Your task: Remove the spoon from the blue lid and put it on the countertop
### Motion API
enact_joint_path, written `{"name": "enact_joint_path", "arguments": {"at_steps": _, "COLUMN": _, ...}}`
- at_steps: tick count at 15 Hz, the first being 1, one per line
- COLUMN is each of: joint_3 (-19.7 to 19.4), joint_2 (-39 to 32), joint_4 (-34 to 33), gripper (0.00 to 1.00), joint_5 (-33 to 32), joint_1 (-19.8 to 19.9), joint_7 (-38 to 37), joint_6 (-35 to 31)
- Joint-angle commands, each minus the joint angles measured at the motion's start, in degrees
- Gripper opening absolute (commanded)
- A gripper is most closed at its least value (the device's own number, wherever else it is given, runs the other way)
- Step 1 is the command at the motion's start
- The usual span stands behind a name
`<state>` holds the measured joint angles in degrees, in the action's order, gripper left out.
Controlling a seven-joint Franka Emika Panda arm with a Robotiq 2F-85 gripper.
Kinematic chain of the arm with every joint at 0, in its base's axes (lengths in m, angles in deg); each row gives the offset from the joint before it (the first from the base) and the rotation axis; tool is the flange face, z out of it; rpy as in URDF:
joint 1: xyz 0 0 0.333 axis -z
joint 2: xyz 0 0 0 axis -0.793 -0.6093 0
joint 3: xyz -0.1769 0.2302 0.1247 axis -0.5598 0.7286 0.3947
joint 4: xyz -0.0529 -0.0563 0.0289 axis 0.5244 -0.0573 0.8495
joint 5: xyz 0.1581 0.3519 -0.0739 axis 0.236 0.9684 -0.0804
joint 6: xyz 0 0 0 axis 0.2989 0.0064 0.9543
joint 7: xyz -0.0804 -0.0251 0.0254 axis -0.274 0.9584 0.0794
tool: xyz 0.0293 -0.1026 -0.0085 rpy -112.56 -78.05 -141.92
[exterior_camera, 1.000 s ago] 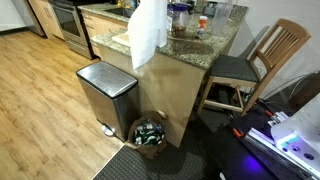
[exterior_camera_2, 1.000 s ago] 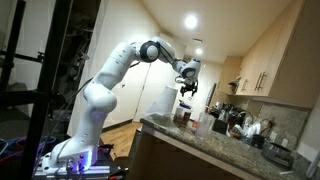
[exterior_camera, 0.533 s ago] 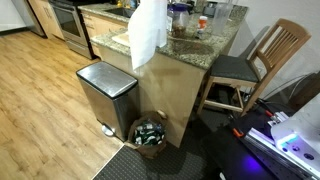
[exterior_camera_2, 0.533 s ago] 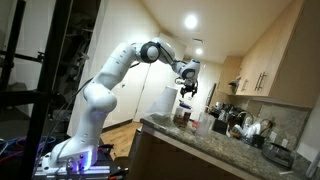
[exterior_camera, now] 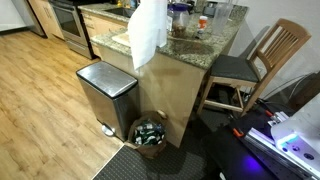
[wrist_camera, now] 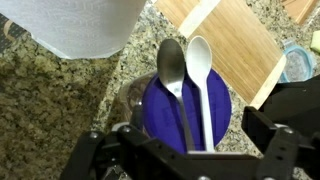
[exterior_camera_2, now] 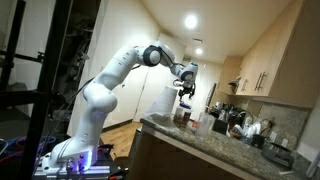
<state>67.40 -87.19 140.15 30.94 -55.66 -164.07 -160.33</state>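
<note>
In the wrist view the round dark-blue lid (wrist_camera: 160,115) sits on a clear jar on the speckled granite countertop (wrist_camera: 60,100). Two spoons lie side by side across the lid, bowls pointing away from me: a metal spoon (wrist_camera: 172,65) and a white plastic spoon (wrist_camera: 200,60). My gripper (wrist_camera: 185,142) hangs directly above the lid, open and empty, one finger on each side of the lid and apart from it. In an exterior view the gripper (exterior_camera_2: 186,88) is above the jar (exterior_camera_2: 183,117) on the countertop (exterior_camera_2: 200,140). The jar also shows in an exterior view (exterior_camera: 180,14).
A white paper towel roll (wrist_camera: 85,25) stands just beyond the lid, and a wooden cutting board (wrist_camera: 235,35) lies to its right. A clear blue-rimmed container (wrist_camera: 300,60) sits at the right edge. A steel trash bin (exterior_camera: 105,90), a basket (exterior_camera: 150,132) and a wooden chair (exterior_camera: 265,55) stand by the island.
In an exterior view the arm's wrist and gripper have shifted slightly down above the jar. The jar, lid and spoons have not moved.
</note>
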Motion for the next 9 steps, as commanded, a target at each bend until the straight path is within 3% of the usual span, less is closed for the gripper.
{"name": "enact_joint_path", "arguments": {"at_steps": 1, "joint_3": 0.0, "joint_2": -0.6, "joint_4": -0.9, "gripper": 1.0, "joint_5": -0.1, "joint_1": 0.0, "joint_7": -0.3, "joint_6": 1.2}}
{"name": "enact_joint_path", "arguments": {"at_steps": 9, "joint_3": -0.2, "joint_2": -3.0, "joint_4": -2.9, "gripper": 1.0, "joint_5": -0.2, "joint_1": 0.1, "joint_7": -1.4, "joint_6": 4.3}}
